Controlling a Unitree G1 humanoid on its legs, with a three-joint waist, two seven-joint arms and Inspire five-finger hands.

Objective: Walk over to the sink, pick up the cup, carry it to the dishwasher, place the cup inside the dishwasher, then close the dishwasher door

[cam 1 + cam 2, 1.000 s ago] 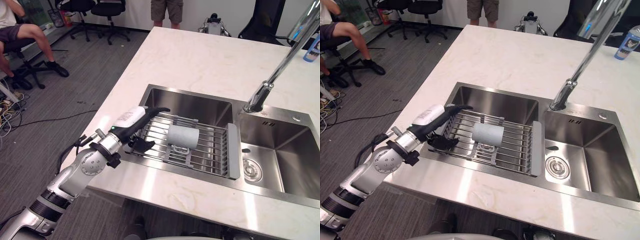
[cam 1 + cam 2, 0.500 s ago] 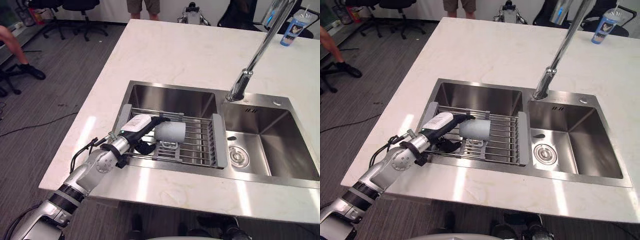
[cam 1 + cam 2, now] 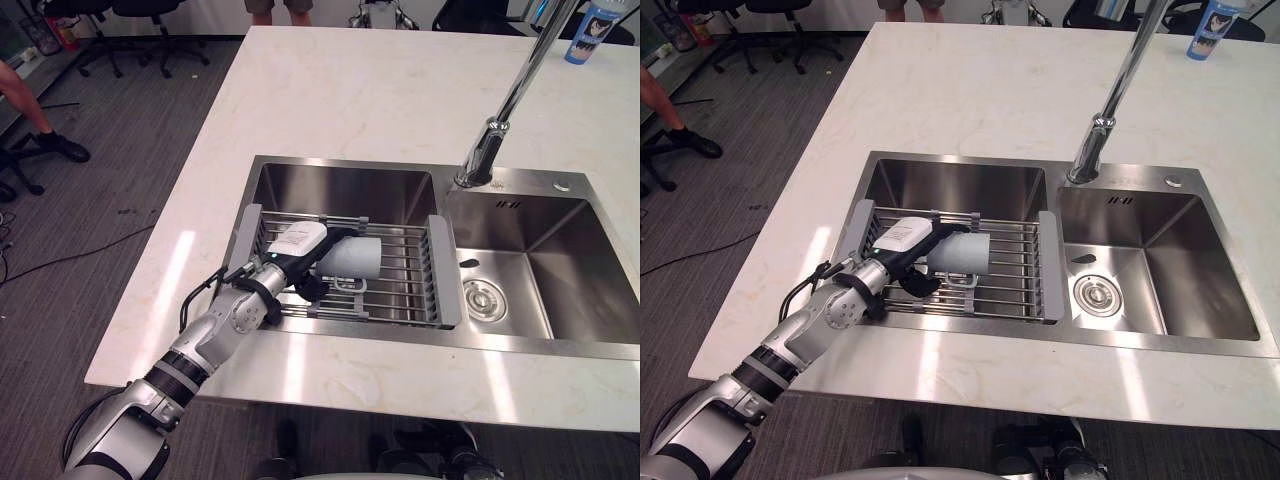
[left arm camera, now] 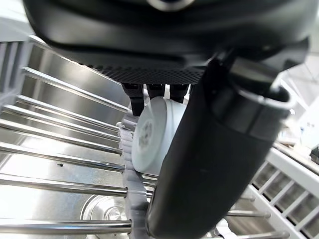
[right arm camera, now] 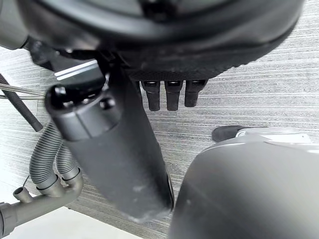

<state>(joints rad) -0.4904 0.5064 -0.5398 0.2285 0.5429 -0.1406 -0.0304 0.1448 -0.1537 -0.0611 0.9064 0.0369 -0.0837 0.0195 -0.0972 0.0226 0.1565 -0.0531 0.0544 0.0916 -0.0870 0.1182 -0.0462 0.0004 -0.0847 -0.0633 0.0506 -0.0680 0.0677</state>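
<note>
A pale grey cup (image 3: 352, 257) lies on its side on the wire rack (image 3: 400, 290) over the sink's left basin (image 3: 340, 195). Its handle points down at the rack bars. My left hand (image 3: 297, 247) reaches in over the rack's left end and is up against the cup's base. In the left wrist view the cup's base (image 4: 152, 133) sits between the straight fingers (image 4: 154, 92) and the thumb (image 4: 209, 164), which are not closed round it. My right hand (image 5: 159, 30) hangs over grey floor with relaxed fingers and holds nothing.
A tall faucet (image 3: 500, 110) rises between the basins. The right basin (image 3: 560, 270) has a drain (image 3: 480, 297). A blue cup (image 3: 1210, 25) stands on the far counter. Office chairs (image 3: 150, 20) and a seated person's leg (image 3: 30, 110) are on the left.
The camera has moved closer over the sink. My left hand has slid right along the rack, from clear of the cup to up against its base.
</note>
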